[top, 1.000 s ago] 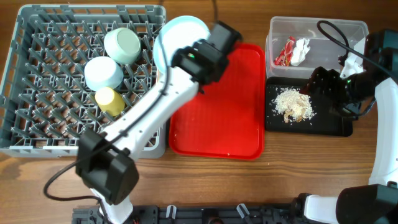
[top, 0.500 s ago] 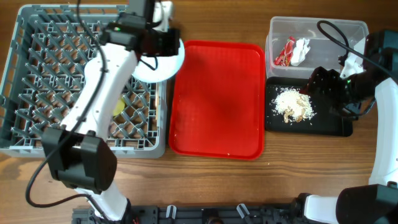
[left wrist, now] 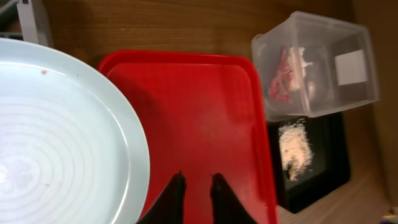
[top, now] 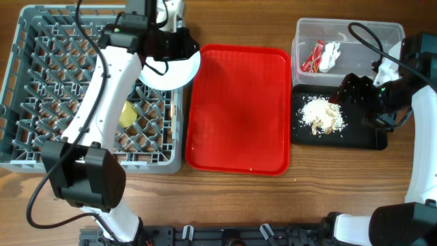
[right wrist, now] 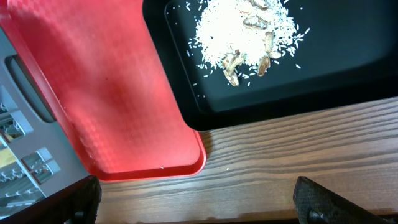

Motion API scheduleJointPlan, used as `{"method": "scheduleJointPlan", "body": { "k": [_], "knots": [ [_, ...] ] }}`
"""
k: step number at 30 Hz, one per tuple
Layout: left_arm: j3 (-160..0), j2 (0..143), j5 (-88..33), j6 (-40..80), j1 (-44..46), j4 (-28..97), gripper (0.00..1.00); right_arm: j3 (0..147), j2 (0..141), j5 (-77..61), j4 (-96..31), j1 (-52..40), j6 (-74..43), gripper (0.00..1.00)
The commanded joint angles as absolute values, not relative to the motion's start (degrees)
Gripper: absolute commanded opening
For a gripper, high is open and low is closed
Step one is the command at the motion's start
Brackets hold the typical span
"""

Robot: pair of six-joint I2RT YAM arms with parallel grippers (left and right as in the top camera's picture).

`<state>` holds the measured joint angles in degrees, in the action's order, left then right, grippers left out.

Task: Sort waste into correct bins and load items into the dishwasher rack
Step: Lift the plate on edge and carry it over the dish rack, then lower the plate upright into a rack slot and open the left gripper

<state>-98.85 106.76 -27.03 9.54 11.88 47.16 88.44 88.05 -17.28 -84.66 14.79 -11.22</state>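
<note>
Over the right-hand edge of the dishwasher rack (top: 41, 102), the round pale plate (top: 179, 74) hangs with part of its disc past the rack wall, towards the red serving tray (top: 239, 137); by judgement, it is placed there so that it can be stood on edge between the pegs. Left arm: stretched from its base at the near table edge diagonally across the rack, wrist bent over the far right corner; left gripper (left wrist: 196, 186) with fingers close together, only a narrow slit between them, the plate's rim just to their left in the wrist view; whether they clamp the plate cannot be told. Yellow cup (top: 127, 113): in the rack, partly under the arm. Right arm: folded at the table's right side; right gripper (right wrist: 198, 199) spread wide and empty above the near edge of the black tray (top: 362, 133), probably parked clear of the left arm's path. Waste lies sorted by kind: rice scraps (top: 322, 114) on the black tray; red wrapper (top: 313, 57) and white tissue (top: 332, 52) in the clear tub (top: 382, 31).
</note>
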Motion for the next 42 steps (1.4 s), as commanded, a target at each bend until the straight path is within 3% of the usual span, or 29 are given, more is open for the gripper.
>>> {"method": "scheduleJointPlan", "body": {
  "k": [1, 4, 9, 12, 37, 42],
  "knots": [
    [-98.56, 105.01, -10.81, 9.17, 16.49, 47.64, 0.38, 89.34, 87.11, -16.32, -84.68, 14.81, -10.50, 1.00],
    [-98.56, 105.03, -1.26, 5.74, 20.64, 47.66, 0.50, 89.34, 87.11, -16.32, -84.68, 14.81, -10.50, 1.00],
    [-98.56, 105.65, 16.58, 4.69, 27.31, 48.12, 0.51, 89.34, 87.11, -16.32, -84.68, 14.81, -10.52, 1.00],
    [-98.54, 106.83, 20.78, 4.71, 28.99, 48.82, 0.49, 89.34, 87.11, -16.34, -84.71, 14.81, -10.50, 1.00],
    [-98.45, 118.41, 29.28, 4.69, 32.14, 52.88, 0.49, 89.34, 87.11, -16.34, -84.71, 14.81, -10.50, 1.00],
    [-98.45, 119.26, 29.28, 4.71, 32.14, 53.45, 0.34, 89.34, 87.11, -16.34, -84.73, 14.81, -10.50, 1.00]
  ]
}}
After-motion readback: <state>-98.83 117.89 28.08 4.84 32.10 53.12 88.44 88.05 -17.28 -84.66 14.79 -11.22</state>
